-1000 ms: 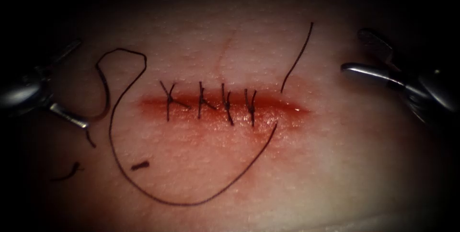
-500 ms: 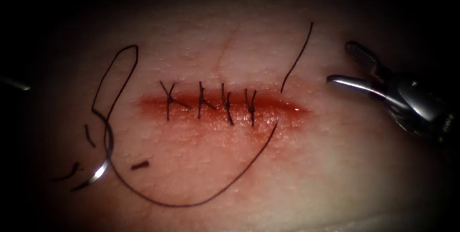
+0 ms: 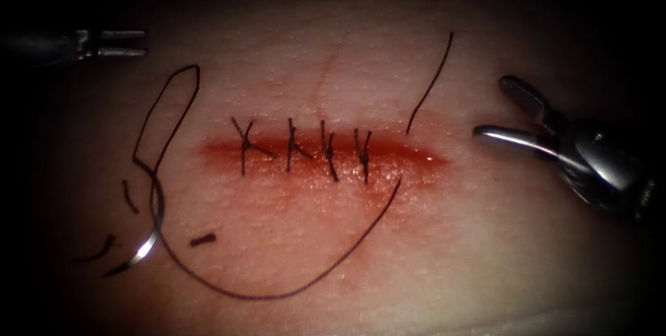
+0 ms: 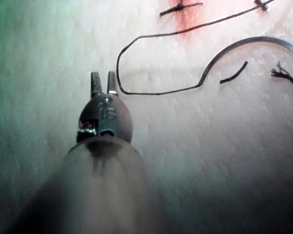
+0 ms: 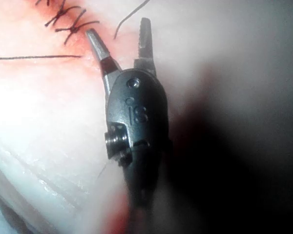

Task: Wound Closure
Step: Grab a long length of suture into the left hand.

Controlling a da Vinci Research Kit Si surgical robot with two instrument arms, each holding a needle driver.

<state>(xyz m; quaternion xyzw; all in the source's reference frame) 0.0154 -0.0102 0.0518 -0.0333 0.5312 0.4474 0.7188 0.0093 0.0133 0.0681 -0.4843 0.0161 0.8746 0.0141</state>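
The curved needle lies free on the tissue, left of the cut and not in it; the left wrist view shows the needle too. Its thread loops up on the left, sweeps below the cut, enters the tissue at the cut's right end and comes out above it. My left tool hovers at the far upper left, its jaws a narrow gap apart and holding nothing. My right tool stands just right of the cut, jaws wide open and empty.
Several tied stitches cross the cut's left and middle parts, with red fluid around them. Short cut ends of thread lie near the needle at the lower left.
The left tool has let the needle drop onto the tissue, drawn away to the upper left and narrowed its jaws. The right tool came a little closer to the cut, then shifted slightly down in the picture.
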